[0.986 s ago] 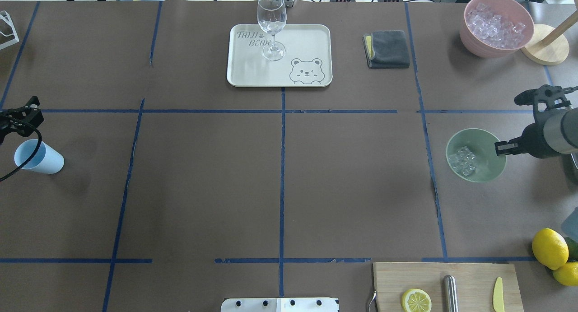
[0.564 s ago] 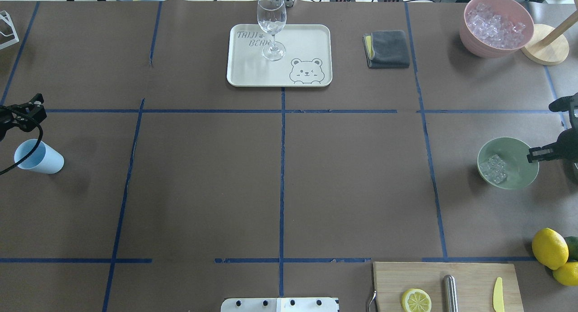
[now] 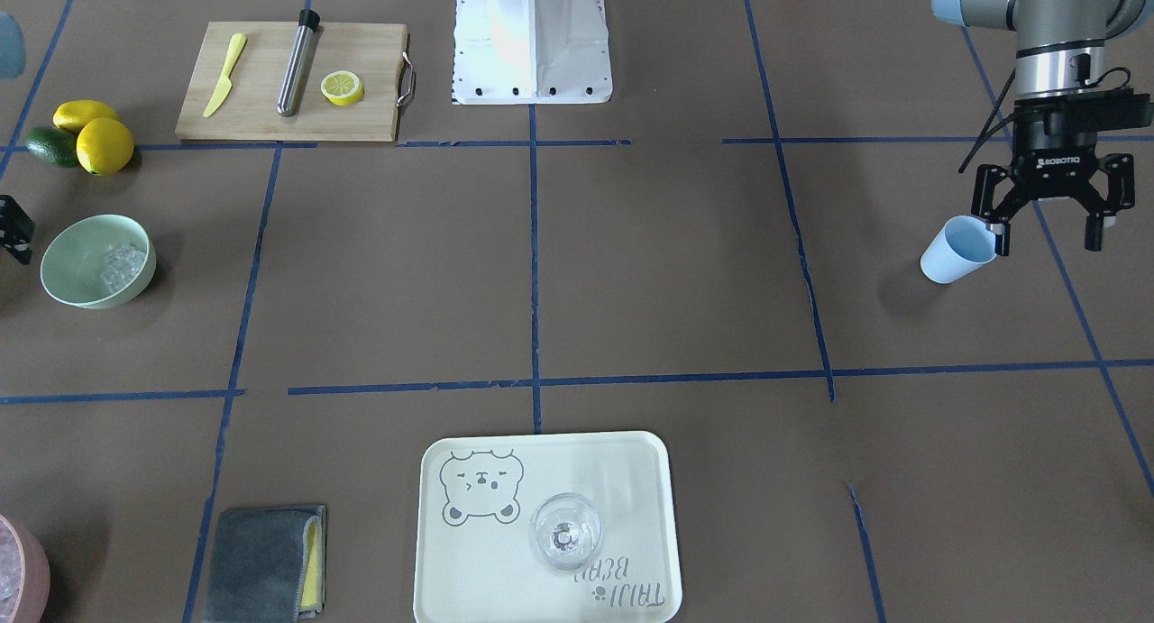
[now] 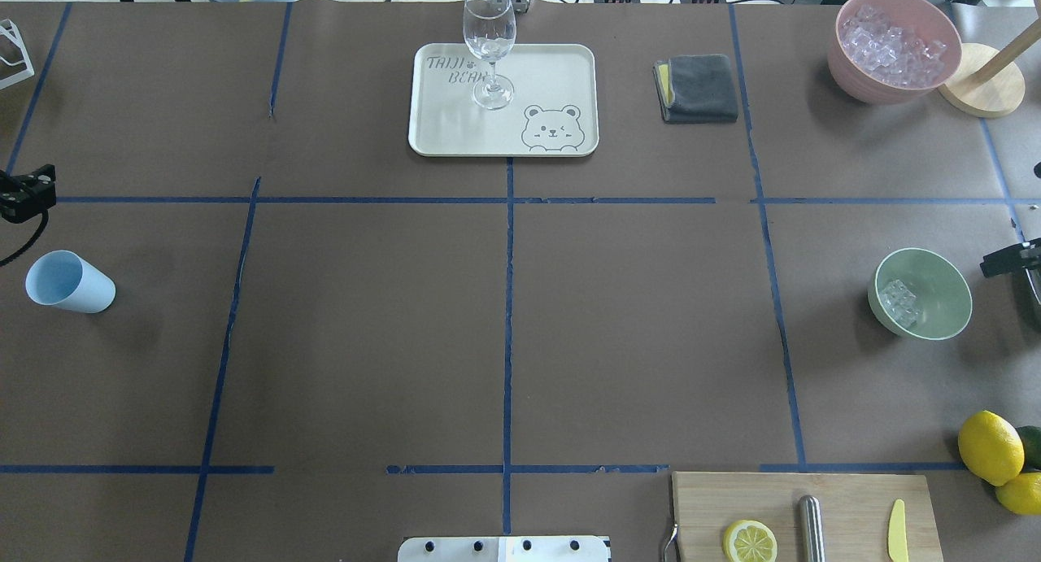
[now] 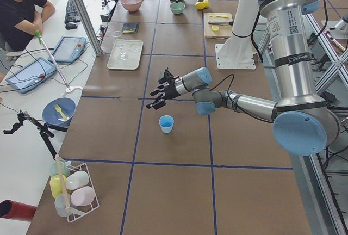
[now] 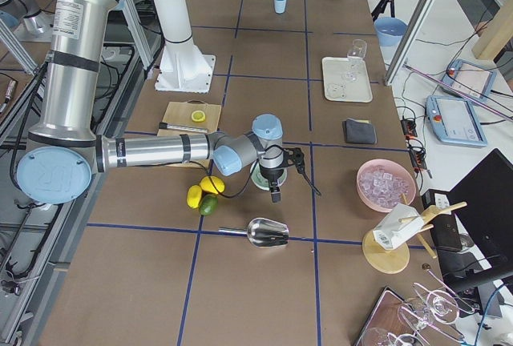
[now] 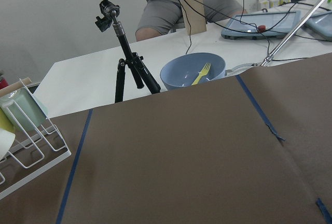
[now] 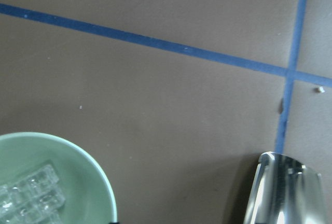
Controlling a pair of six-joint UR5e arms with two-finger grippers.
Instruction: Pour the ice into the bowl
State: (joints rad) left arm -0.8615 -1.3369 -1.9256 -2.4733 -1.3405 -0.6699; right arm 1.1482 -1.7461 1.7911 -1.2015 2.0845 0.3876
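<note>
Left gripper [image 3: 1048,237] hanging above the table at far left, fingers spread wide, gripping nothing; light blue cup [image 3: 956,251] upright on the table near it, apart; tray [image 4: 553,66] with wine glass [image 4: 490,45] far centre; mint bowl [image 4: 943,289] upright at right, ice [image 4: 898,303] heaped against its left inner wall; right gripper [image 4: 1011,261] just off the bowl's right rim, not touching, mostly out of frame; finger state: cannot tell.
</note>
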